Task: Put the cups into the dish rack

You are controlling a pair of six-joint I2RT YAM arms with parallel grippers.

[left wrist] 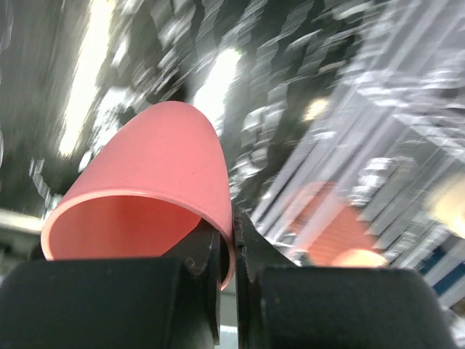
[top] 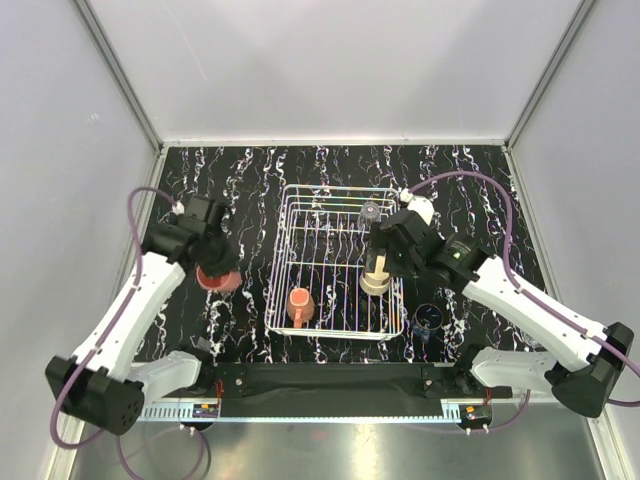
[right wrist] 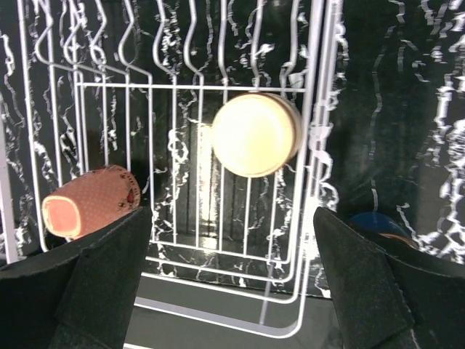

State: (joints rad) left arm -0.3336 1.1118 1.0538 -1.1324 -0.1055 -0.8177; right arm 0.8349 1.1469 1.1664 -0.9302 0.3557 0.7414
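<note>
Your left gripper (left wrist: 234,243) is closed to a thin gap on the wall of the pink plastic tumbler (left wrist: 145,182), with 1 finger inside the rim and 1 outside. In the top view it holds that tumbler over the black marbled table (top: 200,170), left of the white wire dish rack (top: 335,250) and apart from it.

Your right gripper (right wrist: 232,218) is spread wide with nothing in it, over the rack's near right part. Below it the round cream cup (right wrist: 256,134) stands inside the rack, close to the right side. The orange handled mug (right wrist: 91,202) stands upside down at the near left. 1 small clear glass (top: 370,212) stands at the far right. The dark blue cup (top: 430,318) sits on the table, just outside the rack's near right corner.
</note>
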